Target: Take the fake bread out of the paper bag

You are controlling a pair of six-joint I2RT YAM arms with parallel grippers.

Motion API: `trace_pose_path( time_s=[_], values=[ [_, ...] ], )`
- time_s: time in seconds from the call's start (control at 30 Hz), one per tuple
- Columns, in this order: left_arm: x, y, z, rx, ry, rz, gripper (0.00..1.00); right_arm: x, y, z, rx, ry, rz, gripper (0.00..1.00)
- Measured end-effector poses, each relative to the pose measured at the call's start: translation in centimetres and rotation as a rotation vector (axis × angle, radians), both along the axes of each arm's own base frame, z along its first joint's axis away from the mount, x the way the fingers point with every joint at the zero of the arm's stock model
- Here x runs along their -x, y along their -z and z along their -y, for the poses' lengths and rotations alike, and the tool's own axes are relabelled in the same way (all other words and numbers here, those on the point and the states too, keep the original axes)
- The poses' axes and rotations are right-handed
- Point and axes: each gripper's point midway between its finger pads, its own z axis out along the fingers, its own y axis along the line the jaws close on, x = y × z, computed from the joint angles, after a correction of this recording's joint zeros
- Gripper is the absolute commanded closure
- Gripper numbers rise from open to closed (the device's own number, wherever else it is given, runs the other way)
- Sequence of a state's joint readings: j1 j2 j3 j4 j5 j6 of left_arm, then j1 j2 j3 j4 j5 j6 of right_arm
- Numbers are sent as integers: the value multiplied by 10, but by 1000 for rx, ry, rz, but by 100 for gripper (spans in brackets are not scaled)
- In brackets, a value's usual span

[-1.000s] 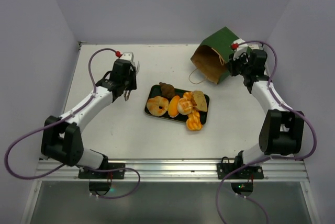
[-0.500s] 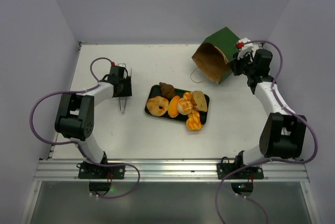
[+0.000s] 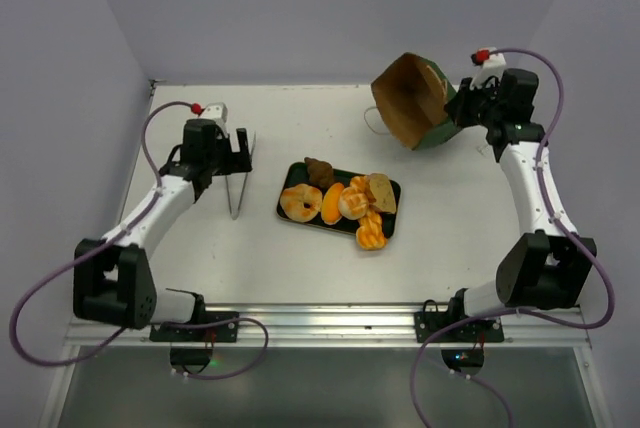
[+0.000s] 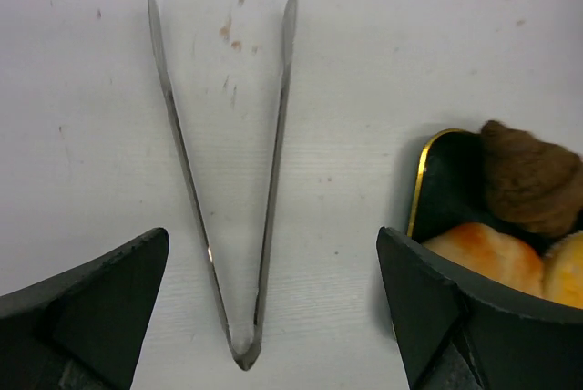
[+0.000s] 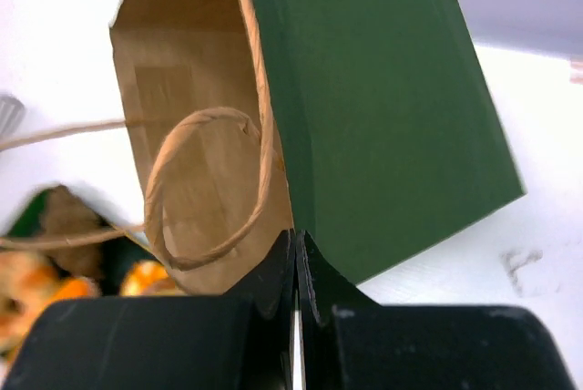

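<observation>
White, matte surface (image 3: 300, 268), flecked with faint brown specks (image 4: 228, 33) left of centre. Lying flat there, metal tongs (image 3: 235, 200), arms spread toward the far edge, hinge toward the near edge. At centre, a gold-rimmed black tray (image 3: 393, 190), slightly skewed. Near the far right corner, a tipped paper bag (image 3: 410, 98); contact with the surface unclear.

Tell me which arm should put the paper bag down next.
Right. The right gripper has its fingers shut on the edge of the paper bag at the far right. The left gripper hangs open over the tongs, across the black tray from the bag.
</observation>
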State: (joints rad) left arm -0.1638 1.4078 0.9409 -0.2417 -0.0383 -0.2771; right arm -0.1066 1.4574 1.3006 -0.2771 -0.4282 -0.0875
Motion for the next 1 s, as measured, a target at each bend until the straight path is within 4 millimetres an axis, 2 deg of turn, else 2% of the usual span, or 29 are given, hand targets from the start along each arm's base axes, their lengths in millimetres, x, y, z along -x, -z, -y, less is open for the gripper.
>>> trace_pose_path(
  time_s=[0.1,0.17,0.23,0.3,0.4,0.47,0.67,0.8,0.9,0.93,1.0],
  values=[
    [15,-45,5,47,37,133,1,-2,-38,9,-80,131,-12,100],
    [26,-66,8,67,61,205,0,-2,-65,16,-145,222,-1,100],
    [38,-72,8,77,78,237,0,-1,-81,20,-195,282,5,100],
    [49,-65,8,80,85,234,0,3,-82,23,-227,324,-9,100],
    [61,-48,8,76,98,198,1,6,-71,30,-247,391,-54,100],
    [64,-44,8,72,106,186,0,6,-55,34,-253,421,-95,100],
    [65,-52,9,73,117,214,0,4,7,62,-298,500,-247,100],
    [66,-53,9,73,117,217,0,13,21,87,-352,553,-282,98],
    [66,-53,9,74,119,216,1,20,22,99,-387,580,-279,84],
    [66,-53,9,75,120,216,0,24,23,102,-396,589,-278,76],
    [66,-53,10,77,123,216,0,30,24,102,-411,589,-278,66]
  ],
)
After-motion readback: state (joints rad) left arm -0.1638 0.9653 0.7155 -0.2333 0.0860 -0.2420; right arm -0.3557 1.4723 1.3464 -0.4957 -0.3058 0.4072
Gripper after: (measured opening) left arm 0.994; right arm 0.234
